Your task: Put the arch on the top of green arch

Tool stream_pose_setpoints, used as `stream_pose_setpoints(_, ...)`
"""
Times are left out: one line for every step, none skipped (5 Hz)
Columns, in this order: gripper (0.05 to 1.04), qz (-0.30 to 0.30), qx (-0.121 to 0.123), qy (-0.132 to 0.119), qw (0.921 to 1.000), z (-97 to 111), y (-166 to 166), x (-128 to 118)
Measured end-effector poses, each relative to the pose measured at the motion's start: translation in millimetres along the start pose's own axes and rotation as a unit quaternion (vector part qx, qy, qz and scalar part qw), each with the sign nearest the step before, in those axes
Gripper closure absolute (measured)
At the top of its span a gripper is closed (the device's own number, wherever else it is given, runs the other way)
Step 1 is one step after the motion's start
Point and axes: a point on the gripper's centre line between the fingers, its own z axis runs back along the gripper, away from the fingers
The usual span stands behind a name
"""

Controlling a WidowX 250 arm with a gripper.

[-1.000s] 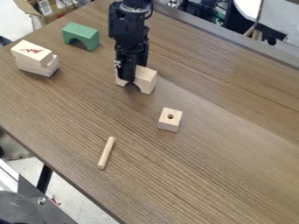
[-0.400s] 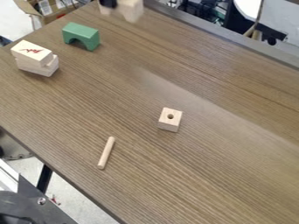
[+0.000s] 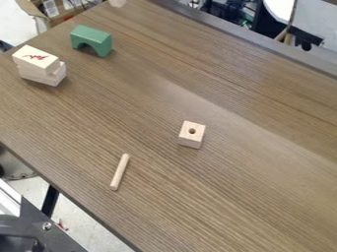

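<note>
Wooden arch, or what I take to be a bit of its pale underside (image 3: 117, 2): it sits right at the top edge of my camera view, above the green arch (image 3: 91, 40) in the view and slightly to its right. I can't make out its shape well enough to swear to it. I cannot tell whether the hand is grasping it or has released it.

The offset between those two is what I'd steer by. From that pale patch, the green arch lies down the view and a little to the left, so I'd want the piece brought that way, kept high enough to clear the green top before lowering. The green arch stands on its two legs on the tabletop (image 3: 250, 177), flat top up, its long axis slanting from upper left to lower right in my view. I'd match the wooden arch's length to that slant; set crosswise, I think it would overhang the sides and could rock or tip.

The stacked blocks (image 3: 41, 65) stand near the green arch, down and to the left, so overshooting in that direction could knock them. The placing is still to be done.
</note>
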Motion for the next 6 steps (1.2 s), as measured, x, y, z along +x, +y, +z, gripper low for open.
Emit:
stream_pose_setpoints(0.511,-0.002,0.009,0.004,0.9999,-7.1,-0.2,8.3)
stream_pose_setpoints(0.511,0.002,0.014,0.001,0.9999,-11.7,-2.4,17.1)
stream_pose_setpoints(0.511,0.004,0.022,-0.003,0.9997,-21.9,-7.0,25.1)
stream_pose_setpoints(0.511,0.003,0.026,-0.004,0.9997,-28.8,-12.8,30.3)
stream_pose_setpoints(0.511,-0.001,0.031,-0.013,0.9994,-34.2,-14.0,37.8)
stream_pose_setpoints(0.511,-0.004,0.035,-0.019,0.9992,-39.2,-15.5,42.6)
